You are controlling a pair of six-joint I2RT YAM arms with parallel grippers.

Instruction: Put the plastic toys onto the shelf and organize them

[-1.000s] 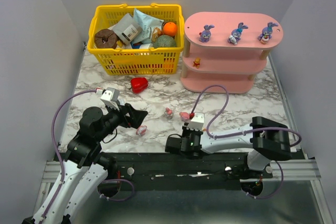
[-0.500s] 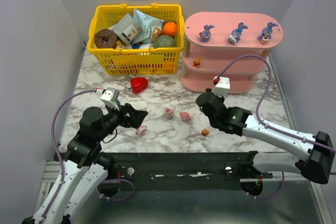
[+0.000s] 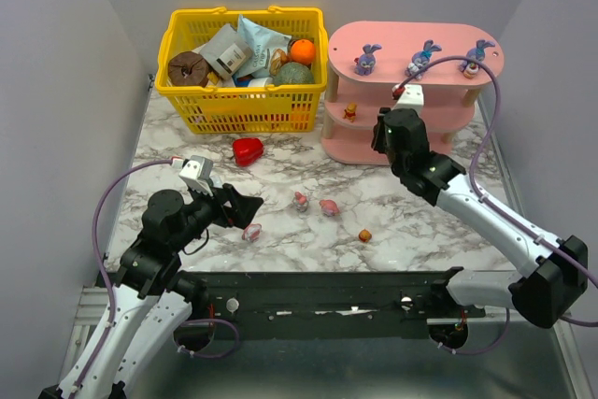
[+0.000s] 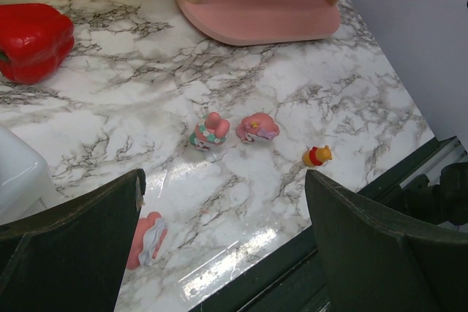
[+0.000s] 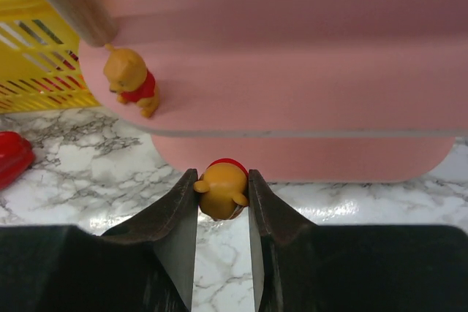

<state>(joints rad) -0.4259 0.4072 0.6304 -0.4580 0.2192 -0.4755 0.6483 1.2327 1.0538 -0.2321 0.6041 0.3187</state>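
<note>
The right pincer (image 5: 221,180) is clamping an orange bear figurine (image 5: 221,189) between its fingers, holding it before the pink shelf (image 5: 307,78), about level with the middle board. A second orange bear (image 5: 131,80) is standing on the middle board beside a pale upright (image 5: 69,1). Three purple bunnies (image 3: 420,59) are sitting in a row on the top board. The left pincer (image 4: 225,180) is hovering with its fingers apart above the marble counter (image 4: 110,107), where three pink-white figurines (image 4: 210,131) and a third orange bear (image 4: 316,156) are lying.

Three bunnies (image 3: 422,58) atop pink shelf (image 3: 392,39); orange bear (image 3: 350,111) upright on middle tier
</note>
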